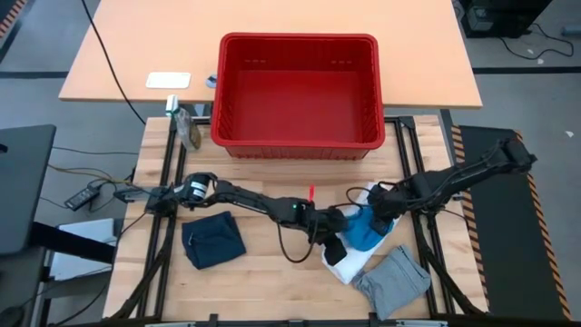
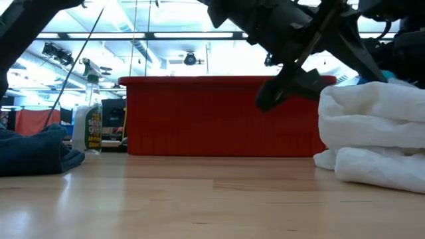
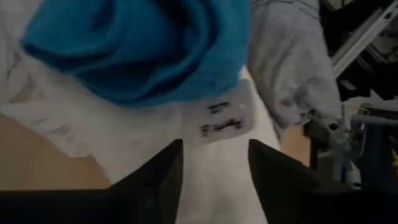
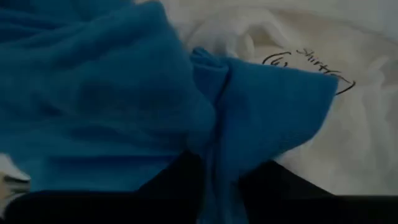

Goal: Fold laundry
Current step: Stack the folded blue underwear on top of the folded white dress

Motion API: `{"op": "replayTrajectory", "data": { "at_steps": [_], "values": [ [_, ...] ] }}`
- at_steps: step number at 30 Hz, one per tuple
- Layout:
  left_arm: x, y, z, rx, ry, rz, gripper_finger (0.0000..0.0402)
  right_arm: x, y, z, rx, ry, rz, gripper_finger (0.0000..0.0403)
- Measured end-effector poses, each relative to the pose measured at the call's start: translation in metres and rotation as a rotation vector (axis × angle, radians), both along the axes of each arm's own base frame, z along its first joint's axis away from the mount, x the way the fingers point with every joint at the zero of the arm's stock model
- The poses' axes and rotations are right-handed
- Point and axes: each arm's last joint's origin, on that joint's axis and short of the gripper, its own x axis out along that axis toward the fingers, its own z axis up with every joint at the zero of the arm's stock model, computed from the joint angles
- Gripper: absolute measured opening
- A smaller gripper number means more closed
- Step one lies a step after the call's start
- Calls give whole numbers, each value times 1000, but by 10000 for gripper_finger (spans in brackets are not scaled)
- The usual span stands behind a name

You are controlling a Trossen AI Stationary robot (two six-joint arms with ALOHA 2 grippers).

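Note:
A bright blue cloth lies bunched on a white crinkly cloth near the table's front right. A grey piece lies just beyond them toward the near edge. A dark navy piece rests flat on the table to the left. My left gripper is at the white cloth's left side, open, with white cloth showing between its fingers. My right gripper comes down on the blue cloth from the right and is shut on a fold of it. My left gripper stands open astride a stretch of the white cloth below its label. I cannot tell whether its fingers touch the cloth. My right gripper has a fold of the blue cloth between its two fingers, coming steeply from above. The rest of the cloth lies slack on the white cloth.
The red basket stands at the table's far middle. A spray bottle stands left of it. A white card lies on the farther table. Bare wood shows between the navy piece and the pile, and along the near edge.

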Motion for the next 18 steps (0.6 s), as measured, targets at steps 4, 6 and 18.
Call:
{"op": "replayTrajectory", "data": {
  "at_steps": [4,6,18],
  "values": [
    [-1,0,2,-19,9,-16,208,1,3,5,-7,-23,-2,148],
    [-1,0,9,-45,-23,-37,216,3,3,15,2,-67,-9,170],
    [-28,12,77,136,-86,51,219,-6,8,47,28,-120,-116,214]
  ]
}}
